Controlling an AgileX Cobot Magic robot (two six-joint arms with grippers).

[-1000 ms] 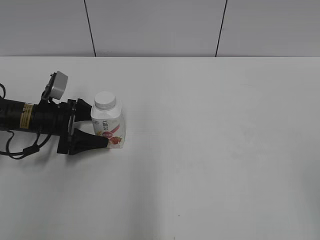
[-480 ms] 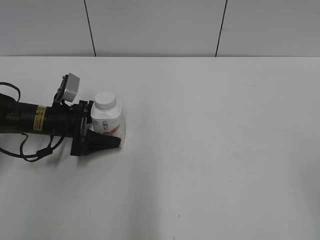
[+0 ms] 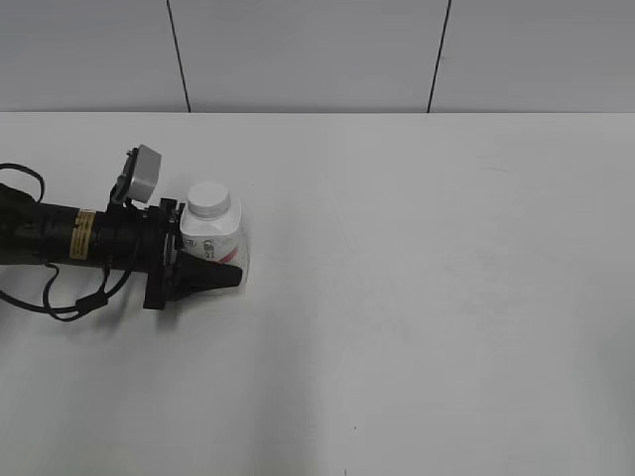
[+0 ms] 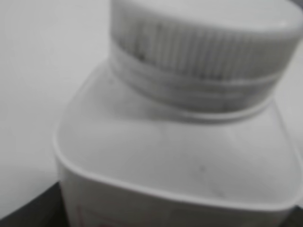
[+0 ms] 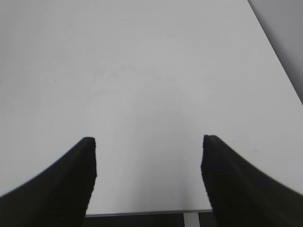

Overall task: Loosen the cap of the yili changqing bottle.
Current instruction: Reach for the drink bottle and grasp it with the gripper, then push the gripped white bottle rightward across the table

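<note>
The yili changqing bottle (image 3: 211, 241) stands upright on the left of the white table (image 3: 417, 248), with its white cap (image 3: 209, 198) on top. My left gripper (image 3: 226, 260) reaches in from the left and is closing around the bottle's lower body. Its near finger (image 3: 213, 275) crosses the red-pink label; the far finger is hidden behind the bottle. In the left wrist view the bottle's shoulder (image 4: 175, 151) and ribbed cap (image 4: 203, 42) fill the frame, blurred and very close. My right gripper (image 5: 147, 156) is open and empty over bare table, out of the exterior view.
The table's right edge (image 5: 279, 80) shows in the right wrist view, and its near edge (image 5: 142, 213) lies just below the right fingers. A grey panelled wall (image 3: 317, 55) runs behind the table.
My left arm has pushed right along the bottle. Its near finger has drawn in against the bottle's front and now covers the lower part of the label.
</note>
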